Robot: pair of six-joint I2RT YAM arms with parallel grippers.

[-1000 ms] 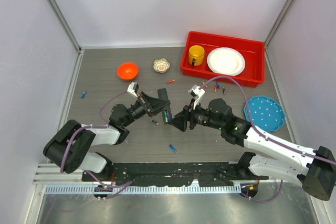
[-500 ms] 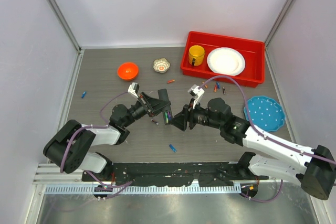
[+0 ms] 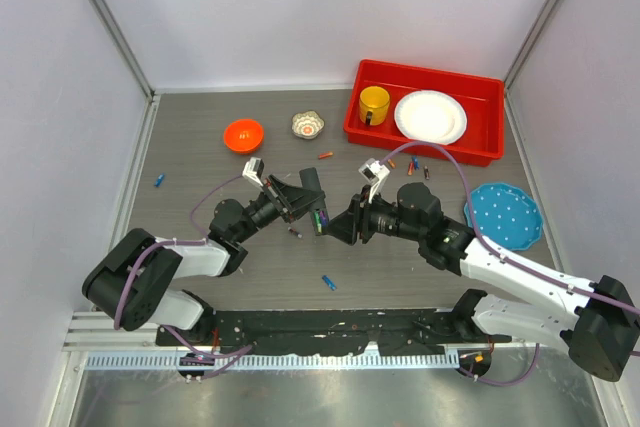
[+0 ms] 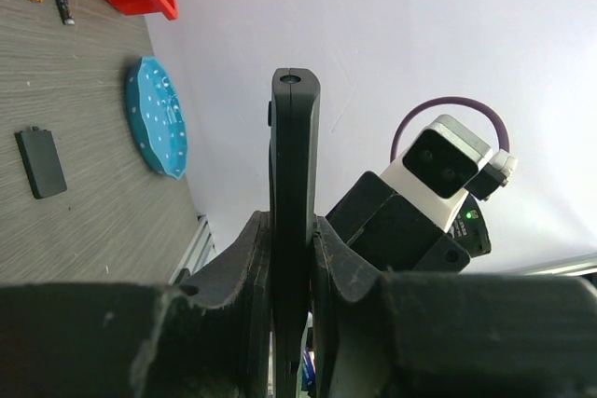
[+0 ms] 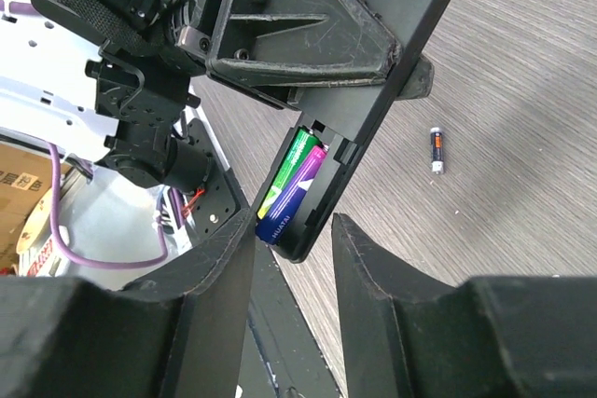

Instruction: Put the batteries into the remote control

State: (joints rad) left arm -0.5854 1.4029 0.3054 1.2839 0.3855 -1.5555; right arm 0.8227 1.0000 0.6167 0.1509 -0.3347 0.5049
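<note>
Looking down on a grey wood-grain table [image 3: 200, 247] boxed in by plain white walls [image 3: 300, 17]. Sitting at the far right, a red plastic tray [image 3: 357, 127], carrying a yellow mug [image 3: 375, 104] and a round white plate [image 3: 430, 116] side by side. Lying flat near the tray's near right corner, a teal dotted plate [image 3: 503, 215]. Resting well left of the tray, an orange bowl [image 3: 243, 134], and between the two a small crinkled white cup [image 3: 308, 125] with something reddish inside, too small to tell.

Now centre stage: holding a slim flat black remote control [image 4: 295, 137] up off the table, the left gripper [image 4: 292, 226] clamping hard, jaws pressing flat against both faces. Showing in the right wrist view, the remote's open back slot, carrying a green battery [image 5: 297, 157] and a purple battery [image 5: 291, 195] side by side. Bracketing that slot end, the right gripper [image 5: 294, 253], jaws standing partly apart, slim gaps showing on either side, gripping nothing.

Lying scattered about the table, loose batteries [image 3: 328, 282] in mixed colours, a small cluster sitting just in front of the tray. Lying flat near the teal plate, a small black rectangular cover [image 4: 40, 162].
</note>
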